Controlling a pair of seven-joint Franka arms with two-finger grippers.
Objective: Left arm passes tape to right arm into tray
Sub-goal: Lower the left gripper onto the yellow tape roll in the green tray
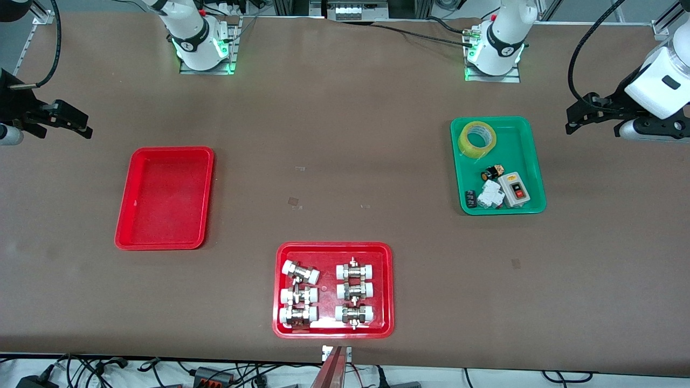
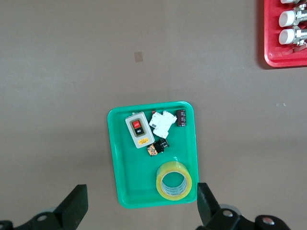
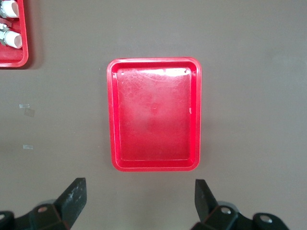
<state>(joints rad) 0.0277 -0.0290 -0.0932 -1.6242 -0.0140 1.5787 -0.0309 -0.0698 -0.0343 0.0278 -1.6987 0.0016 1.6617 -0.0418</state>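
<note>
The tape (image 1: 477,139) is lying flat in the green tray (image 1: 525,134), at the end of that tray nearest the left arm's base, with its pale core facing up. The green tray is sitting toward the left arm's end of the table (image 1: 334,134) and is also holding a grey switch box (image 1: 514,189) with a red button, a white component (image 1: 491,195) and a few small dark parts, all nearer to the front camera than the tape.

The left gripper (image 1: 590,116) is hanging in the air over the table at the left arm's end, just beside the green tray, with its jaws spread wide and holding nothing; in the left wrist view the left gripper (image 2: 139,208) is framing the tape (image 2: 174,179).

The tray (image 1: 164,196), red with a bare floor, is resting toward the right arm's end of the table. The right gripper (image 1: 59,121) is hanging over the table at that end, jaws spread and holding nothing; in the right wrist view the right gripper (image 3: 139,203) is looking down on the tray (image 3: 153,115).

A second red tray (image 1: 333,328), carrying white-capped metal fittings (image 1: 326,293) in two columns, is lying at the table edge nearest the front camera.
</note>
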